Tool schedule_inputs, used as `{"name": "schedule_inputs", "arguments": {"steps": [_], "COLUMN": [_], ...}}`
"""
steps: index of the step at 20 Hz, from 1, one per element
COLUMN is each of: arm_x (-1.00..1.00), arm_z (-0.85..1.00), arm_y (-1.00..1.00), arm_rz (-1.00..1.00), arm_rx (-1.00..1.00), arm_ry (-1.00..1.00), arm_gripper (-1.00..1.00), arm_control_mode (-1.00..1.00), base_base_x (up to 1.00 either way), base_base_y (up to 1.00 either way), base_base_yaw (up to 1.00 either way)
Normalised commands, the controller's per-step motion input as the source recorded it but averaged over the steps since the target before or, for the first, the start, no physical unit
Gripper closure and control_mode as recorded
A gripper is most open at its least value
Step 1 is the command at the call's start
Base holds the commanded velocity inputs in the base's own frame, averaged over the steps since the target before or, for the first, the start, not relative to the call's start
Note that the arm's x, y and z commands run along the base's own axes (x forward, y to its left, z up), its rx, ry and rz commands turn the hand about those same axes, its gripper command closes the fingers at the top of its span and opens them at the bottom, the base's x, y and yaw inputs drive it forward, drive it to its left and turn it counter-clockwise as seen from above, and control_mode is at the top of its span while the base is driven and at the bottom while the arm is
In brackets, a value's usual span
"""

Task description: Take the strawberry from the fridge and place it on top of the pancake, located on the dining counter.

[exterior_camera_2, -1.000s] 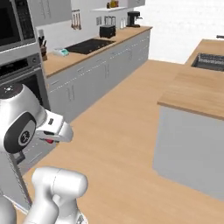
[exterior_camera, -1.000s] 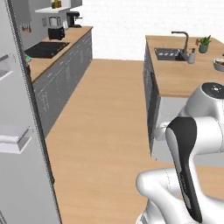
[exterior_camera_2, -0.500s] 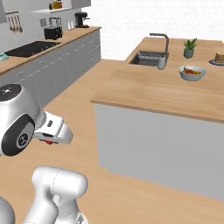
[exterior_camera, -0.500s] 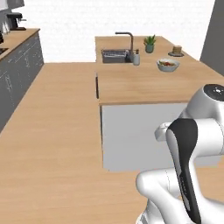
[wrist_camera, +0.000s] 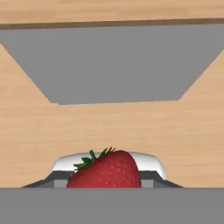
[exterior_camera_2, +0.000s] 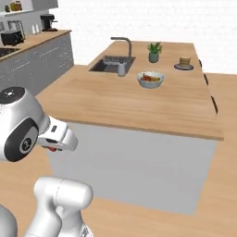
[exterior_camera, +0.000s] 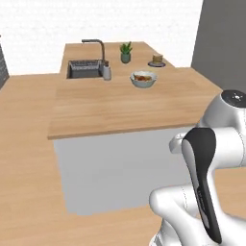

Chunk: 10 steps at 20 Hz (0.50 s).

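Note:
A red strawberry (wrist_camera: 107, 171) with green leaves sits low in the hand view, and my gripper (wrist_camera: 105, 180) is shut on it. From the right base camera the gripper (exterior_camera_2: 59, 139) hangs low in front of the dining counter (exterior_camera_2: 134, 104), with a bit of the red strawberry (exterior_camera_2: 53, 149) under it. The pancake (exterior_camera: 156, 59) stack rests on its dark plate at the counter's far right corner; the right base view also shows the pancake (exterior_camera_2: 184, 61). In the hand view the gripper faces the counter's pale grey side (wrist_camera: 113, 61) above the wooden floor. The fridge is out of view.
On the counter stand a white bowl of fruit (exterior_camera: 143, 79), a potted plant (exterior_camera: 126, 52), a soap bottle (exterior_camera: 106, 72) and the dark sink (exterior_camera: 85, 69) with its tap. The wall counter with grey cabinets (exterior_camera_2: 32, 55) runs along the left. A dark grey wall (exterior_camera: 221, 38) rises at the right.
The base has turned and driven, so both base views swung from the kitchen aisle to face the dining counter, now closer. The arm keeps its pose.

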Motion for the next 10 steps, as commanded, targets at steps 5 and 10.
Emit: {"name": "schedule_inputs", "arguments": {"steps": [5, 10], "arm_x": [0.00, 0.00], "arm_z": [0.00, 0.00], "arm_y": [0.00, 0.00], "arm_rz": [0.00, 0.00], "arm_rx": [0.00, 0.00], "arm_ry": [0.00, 0.00], "arm_gripper": [1.00, 1.00], "arm_control_mode": [1.00, 1.00], "base_base_x": [0.00, 0.34], "base_base_y": [-1.00, -1.00], "base_base_yaw": [-0.37, -0.27]}}
